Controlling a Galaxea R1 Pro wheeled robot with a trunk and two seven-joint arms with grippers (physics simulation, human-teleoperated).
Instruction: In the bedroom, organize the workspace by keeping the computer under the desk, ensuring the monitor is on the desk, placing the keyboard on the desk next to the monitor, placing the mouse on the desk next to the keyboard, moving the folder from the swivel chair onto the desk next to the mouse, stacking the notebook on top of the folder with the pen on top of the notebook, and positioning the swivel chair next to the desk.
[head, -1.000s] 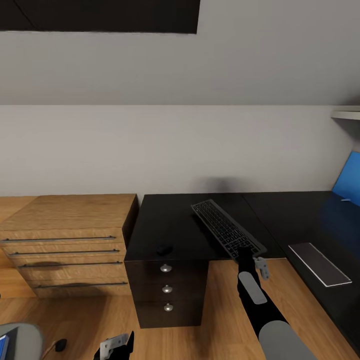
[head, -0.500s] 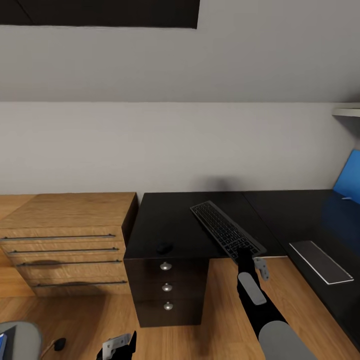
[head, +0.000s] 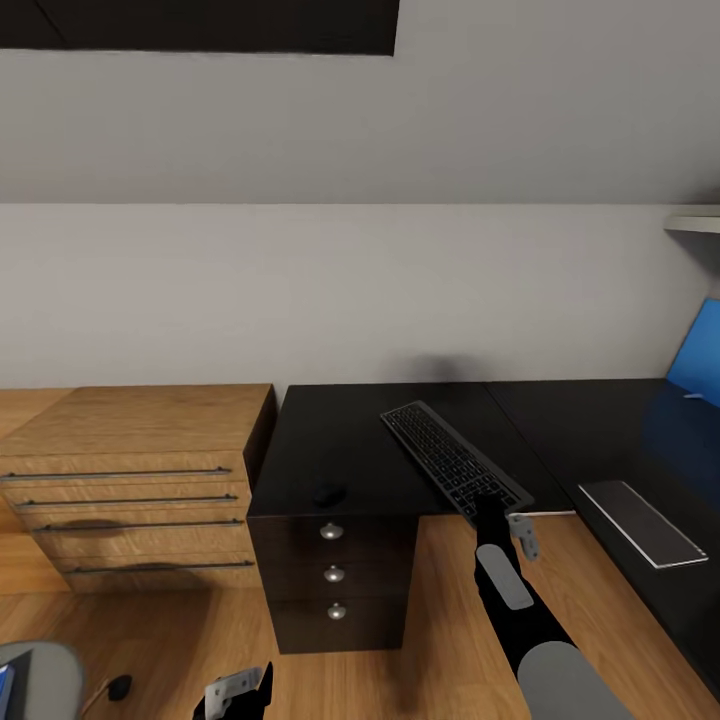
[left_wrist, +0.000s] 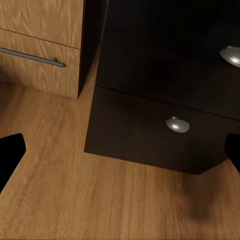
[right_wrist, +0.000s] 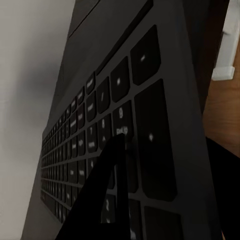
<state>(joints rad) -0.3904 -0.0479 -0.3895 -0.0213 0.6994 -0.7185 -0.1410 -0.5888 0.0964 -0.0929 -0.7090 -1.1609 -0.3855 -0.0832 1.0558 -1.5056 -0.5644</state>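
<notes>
The slim dark keyboard (head: 450, 466) is held slantwise above the black desk (head: 350, 440), its near end jutting past the desk's front edge. My right gripper (head: 492, 506) is shut on that near end. In the right wrist view one finger (right_wrist: 107, 200) lies over the keys (right_wrist: 100, 130) and the other sits beside the keyboard's edge. The small dark mouse (head: 328, 494) rests at the desk's front edge above the drawer unit (head: 335, 580). My left gripper (head: 236, 692) hangs low and open, facing the drawer knobs (left_wrist: 177, 124). A corner of the grey swivel chair (head: 40, 672) carries a sliver of the blue folder (head: 6, 686).
A light wooden dresser (head: 135, 480) stands left of the desk. A flat dark grey rectangle with pale edges (head: 640, 526) lies on the desk's right wing, and a bright blue panel (head: 698, 352) stands at the right edge. Wood floor (left_wrist: 75, 200) stretches in front of the drawers.
The whole picture slid slightly between the earliest frame and the following one, so the camera moved. Keyboard, mouse and both grippers hold their places.
</notes>
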